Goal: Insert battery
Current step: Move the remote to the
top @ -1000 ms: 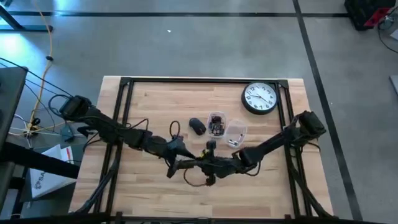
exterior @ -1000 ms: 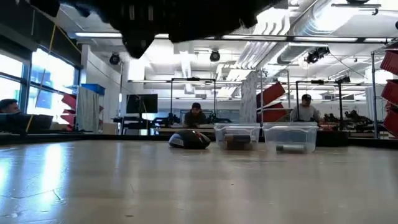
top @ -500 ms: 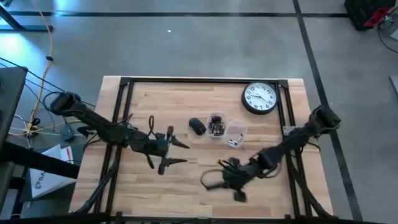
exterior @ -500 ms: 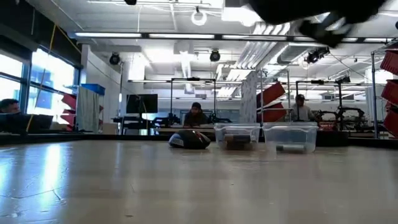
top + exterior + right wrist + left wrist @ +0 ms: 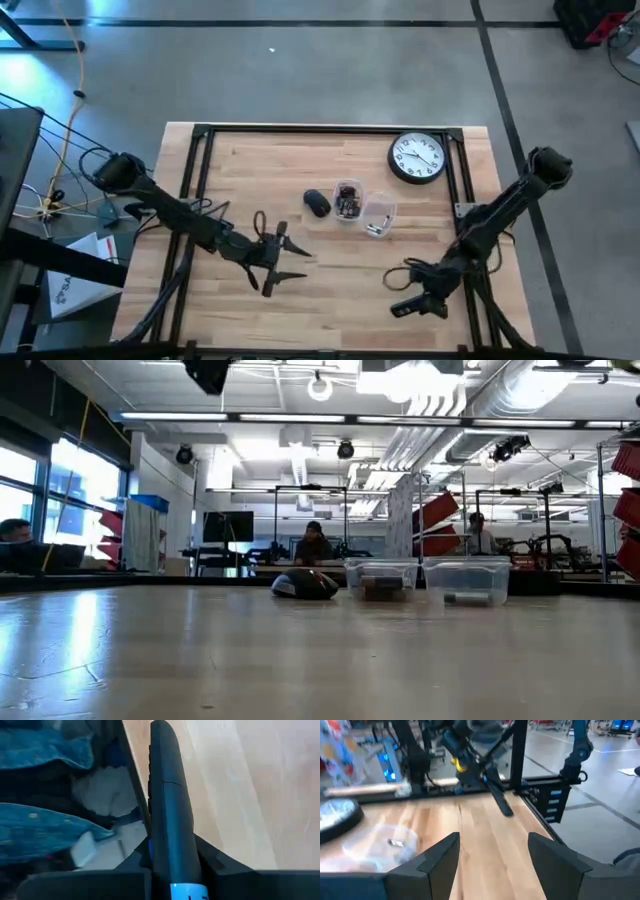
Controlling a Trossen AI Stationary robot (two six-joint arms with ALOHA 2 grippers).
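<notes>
- Judged the job under way: a handset already held in the right tool.
- Found the right tool (image 5: 412, 303) low on the right of the high view, near the bench (image 5: 300, 160) edge, clamped around a slim dark handset (image 5: 167, 810), seemingly a remote control.
- Saw only a smooth dark side of that handset in the right wrist view; could not tell whether the cover was on or off.
- Found the left tool (image 5: 297, 264) lower left of centre in the high view, above the wood, its fingers spread apart with nothing between them.
- Spotted what looked like a battery (image 5: 395, 842), a small pale cylinder, lying in a clear tub (image 5: 378, 215) just right of centre in the high view, well apart from both tools.
- Reckoned what was left: fetch a cell from the tub, bring the tools together, seat the cell.
- Noted a second tub (image 5: 348, 199) of darker bits touching the first on its left, and a dark mouse (image 5: 318, 203) just beside that.
- Noted a wall clock (image 5: 418, 158) lying flat near the upper right of the bench, out of the way.
- Saw nothing on the wood between the left tool and the tubs; expected the tub wall to cramp the pick.
- Made out people (image 5: 313, 543) seated far behind the bench in the low view, clear of the arms.
</notes>
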